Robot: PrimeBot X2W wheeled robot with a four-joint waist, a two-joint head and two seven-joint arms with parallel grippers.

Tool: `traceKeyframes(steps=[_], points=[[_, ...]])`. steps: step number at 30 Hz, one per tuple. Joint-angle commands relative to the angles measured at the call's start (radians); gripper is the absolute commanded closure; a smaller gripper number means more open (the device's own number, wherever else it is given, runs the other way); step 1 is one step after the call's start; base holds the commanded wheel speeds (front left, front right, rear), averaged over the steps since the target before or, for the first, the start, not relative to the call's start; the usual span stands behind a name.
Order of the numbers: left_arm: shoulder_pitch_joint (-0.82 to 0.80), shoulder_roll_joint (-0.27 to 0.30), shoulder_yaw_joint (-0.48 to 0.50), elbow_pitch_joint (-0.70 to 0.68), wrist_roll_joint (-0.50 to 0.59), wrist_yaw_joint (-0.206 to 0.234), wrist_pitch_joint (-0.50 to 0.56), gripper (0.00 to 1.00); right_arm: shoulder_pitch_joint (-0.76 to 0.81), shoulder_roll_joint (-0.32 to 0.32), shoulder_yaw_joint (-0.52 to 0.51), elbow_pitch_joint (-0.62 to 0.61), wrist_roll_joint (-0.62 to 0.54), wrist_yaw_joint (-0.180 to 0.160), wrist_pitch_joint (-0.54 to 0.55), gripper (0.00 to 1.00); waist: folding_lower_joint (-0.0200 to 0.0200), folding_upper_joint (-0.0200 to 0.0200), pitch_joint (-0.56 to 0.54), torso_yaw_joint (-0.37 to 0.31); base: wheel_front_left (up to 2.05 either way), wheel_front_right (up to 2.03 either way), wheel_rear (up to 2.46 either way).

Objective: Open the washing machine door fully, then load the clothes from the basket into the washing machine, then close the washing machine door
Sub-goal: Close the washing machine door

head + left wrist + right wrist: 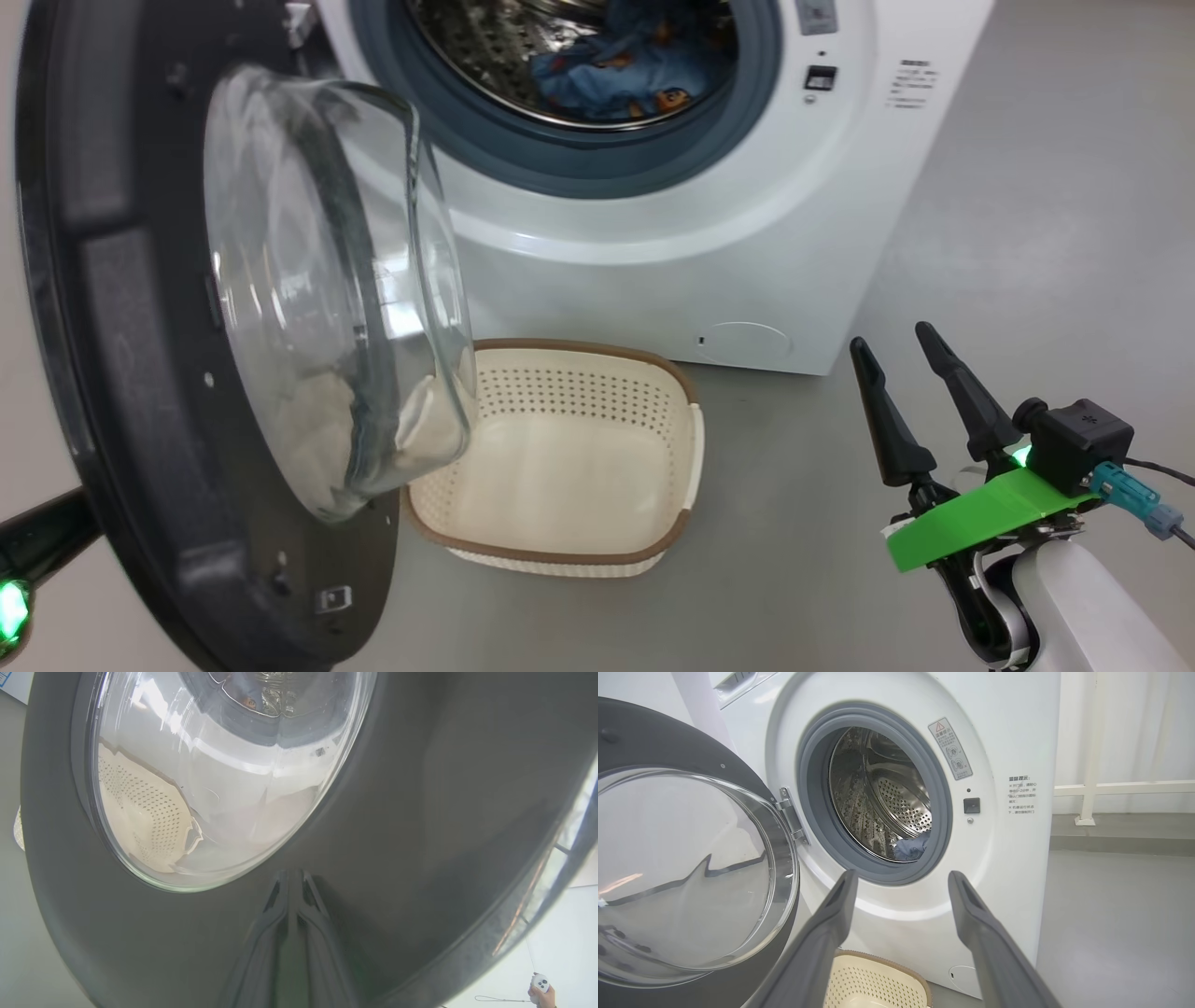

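Steel drum [901, 802]: perforated, blue printed clothes [625, 75] inside.
Door [121, 327]: glossy black rim, bulging clear glass.
Basket [579, 392]: cream, perforated plastic.
My left gripper [289, 877]: closed, tips against door.
My right gripper [902, 877]: spread wide, empty.

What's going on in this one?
The loading looks done: the clothes lie inside the washing machine, and the basket in front of it is empty. The door stands open. The left claw, shut, has its tips against the door's glossy outer rim, apparently to push it closed. The right claw is open and holds nothing.
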Motion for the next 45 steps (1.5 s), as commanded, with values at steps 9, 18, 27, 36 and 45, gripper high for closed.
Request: traceKeyframes(steps=[9, 18, 27, 36, 45], points=[[-0.056, -0.012, -0.023, -0.109, -0.002, 0.025, 0.001, 1.00, 0.017, 0.027, -0.004, -0.042, 0.001, 0.005, -0.008, 0.00, 0.0000, -0.0001, 0.010, -0.148, 0.00, 0.00, 0.00], [-0.132, -0.071, -0.070, -0.147, 0.067, 0.035, -0.086, 1.00, 0.027, 0.052, -0.019, -0.060, -0.006, 0.005, -0.008, 0.00, 0.0000, -0.0001, 0.033, -0.279, 0.00, 0.00, 0.00], [-0.231, -0.128, -0.099, -0.113, 0.149, 0.019, -0.202, 1.00, 0.023, 0.076, -0.028, -0.073, -0.012, 0.005, -0.008, 0.00, 0.0000, -0.0001, 0.067, -0.357, 0.00, 0.00, 0.00], [-0.301, -0.154, -0.111, -0.061, 0.188, 0.003, -0.263, 1.00, 0.021, 0.094, -0.037, -0.081, -0.019, 0.005, -0.008, 0.00, 0.0000, -0.0001, 0.089, -0.390, 0.00, 0.00, 0.00], [-0.310, -0.158, -0.102, -0.036, 0.190, -0.017, -0.279, 1.00, 0.017, 0.093, -0.049, -0.077, -0.027, 0.005, -0.008, 0.00, 0.0000, -0.0001, 0.089, -0.347, 0.00, 0.00, 0.00]])
